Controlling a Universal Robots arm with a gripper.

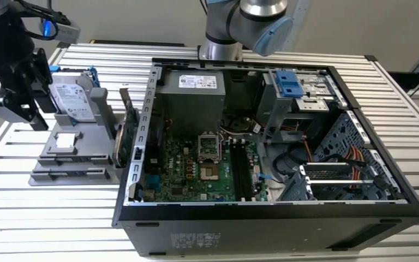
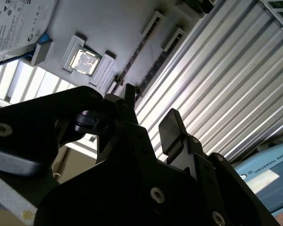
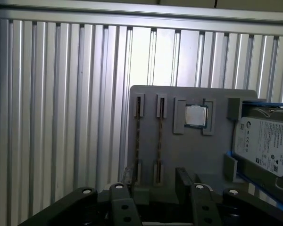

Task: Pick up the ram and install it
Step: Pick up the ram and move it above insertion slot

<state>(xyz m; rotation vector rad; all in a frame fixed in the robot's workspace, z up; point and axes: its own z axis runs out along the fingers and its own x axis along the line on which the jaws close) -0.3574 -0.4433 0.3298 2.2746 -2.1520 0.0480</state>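
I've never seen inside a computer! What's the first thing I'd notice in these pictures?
The big black computer case lying open in the middle grabs you first, its green motherboard showing. At the exterior view's left, a grey holder carries a silver hard drive, with the robot's black jaws open close by. In the first wrist view, two thin sticks, likely the ram, stand edge-on in that holder's slots.

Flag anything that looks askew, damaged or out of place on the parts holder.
Nothing stands out. The gray parts holder sits square on the slatted table, the hard drive and the chip rest in their pockets, and the open claw hangs empty above it.
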